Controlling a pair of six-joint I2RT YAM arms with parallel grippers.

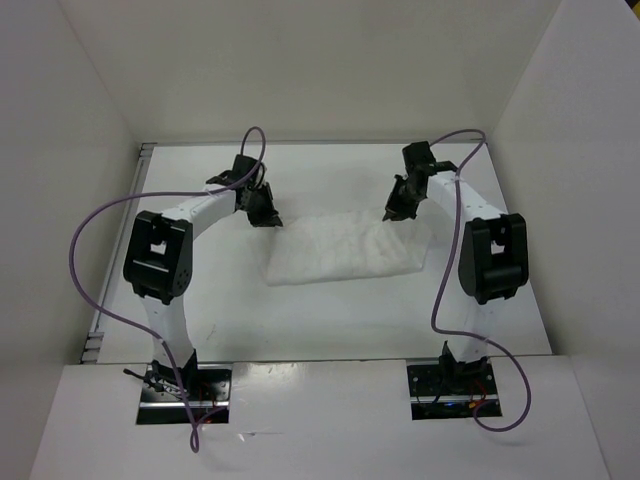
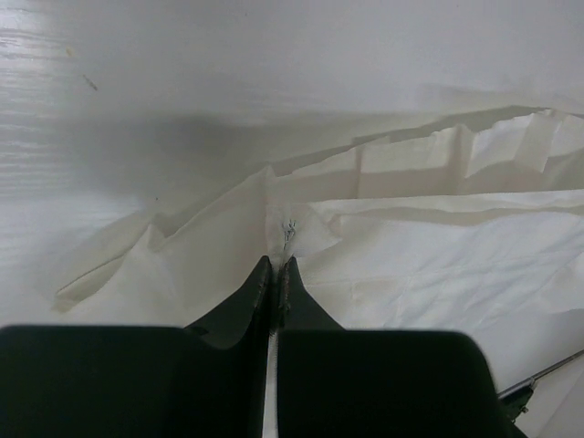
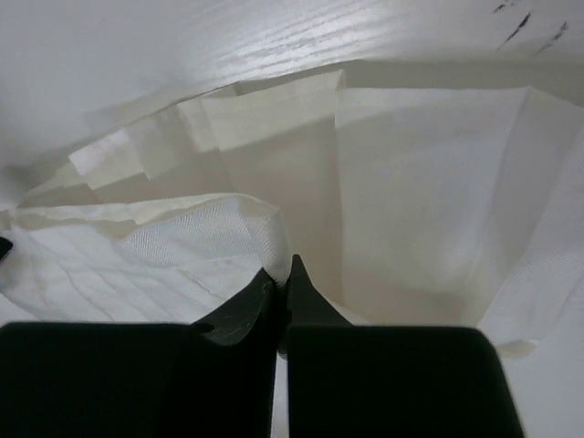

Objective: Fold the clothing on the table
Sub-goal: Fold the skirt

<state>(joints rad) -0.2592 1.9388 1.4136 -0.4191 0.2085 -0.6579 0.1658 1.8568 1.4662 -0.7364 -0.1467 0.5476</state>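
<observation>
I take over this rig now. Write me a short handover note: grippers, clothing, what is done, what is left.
Left gripper: shut, pinching the clothing at its far left edge.
Right gripper: shut, pinching the far right edge.
Clothing: folded over on the middle of the table.
Done: both grips taken.
Left: probably just release the clothing.

Top view: high, rearward, looking down. Wrist views: close, all sharing clothing (image 1: 345,248).
</observation>
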